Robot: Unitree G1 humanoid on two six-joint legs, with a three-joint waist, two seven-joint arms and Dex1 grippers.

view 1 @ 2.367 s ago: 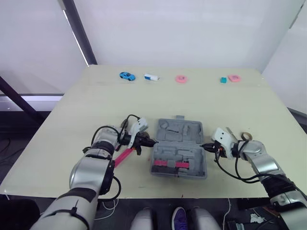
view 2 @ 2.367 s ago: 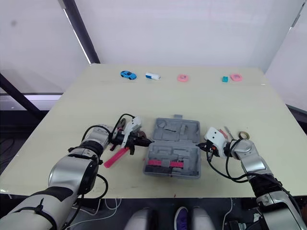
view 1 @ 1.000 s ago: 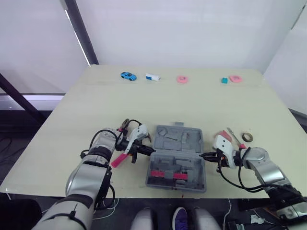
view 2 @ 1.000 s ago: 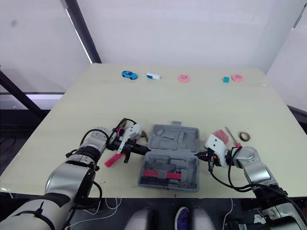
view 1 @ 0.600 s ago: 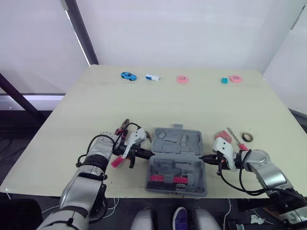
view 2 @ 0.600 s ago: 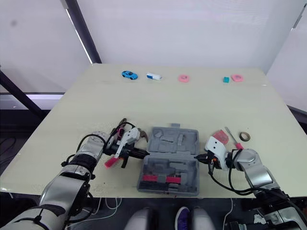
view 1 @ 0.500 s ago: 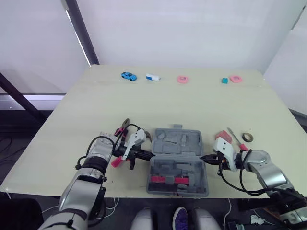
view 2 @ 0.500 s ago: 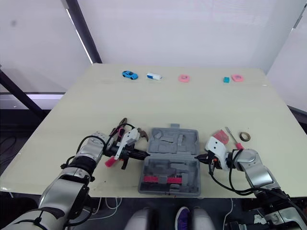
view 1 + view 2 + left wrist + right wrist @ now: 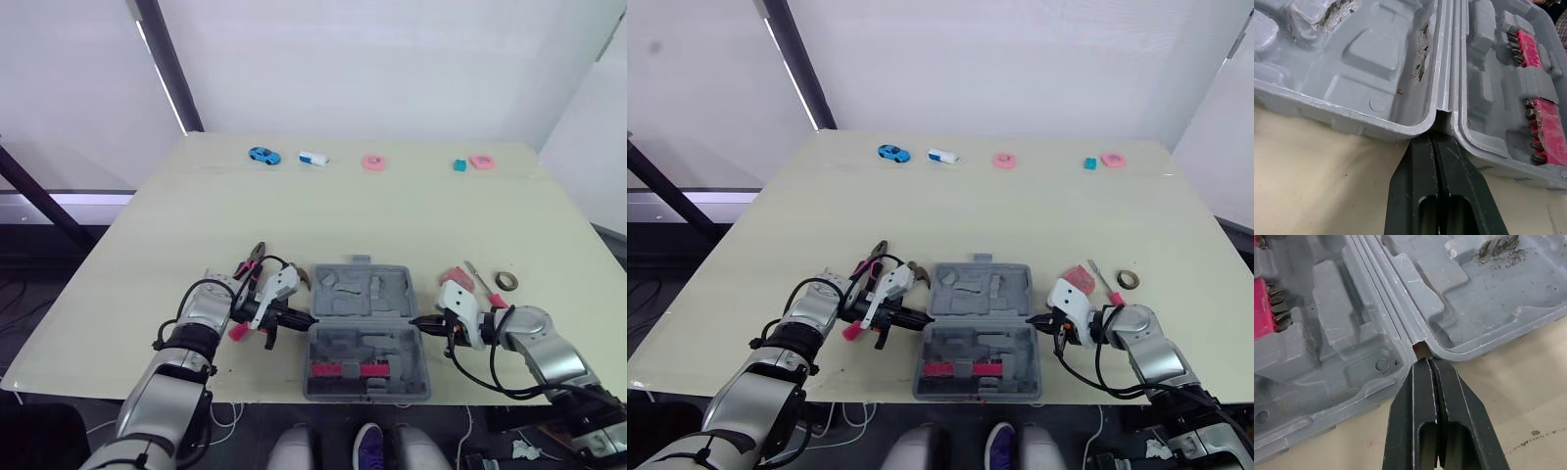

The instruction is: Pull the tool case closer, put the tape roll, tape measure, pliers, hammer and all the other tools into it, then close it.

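The open grey tool case [image 9: 364, 290] lies near the table's front edge, with red bit holders [image 9: 345, 370] in its near half. My left gripper [image 9: 305, 319] is shut, its tips pressed into the hinge notch on the case's left side [image 9: 1436, 139]. On the other side my right gripper [image 9: 419, 321] is also shut, with its tips at the hinge [image 9: 1431, 363]. Red-handled pliers [image 9: 250, 261] and a pink-handled hammer [image 9: 238, 331] lie to the left of the case by my left arm. A pink tape measure [image 9: 457, 279], a screwdriver [image 9: 477, 284] and a tape roll [image 9: 505, 281] lie to its right.
Along the far edge sit a blue toy car [image 9: 261, 155], a white and blue item [image 9: 312, 158], a pink ring [image 9: 371, 162], a teal cube [image 9: 458, 165] and a pink piece [image 9: 479, 161]. The case's near side is close to the table's front edge [image 9: 294, 399].
The case has slid toward the front edge, with both shut grippers moving along at its hinge ends. The tools beside it have stayed put.
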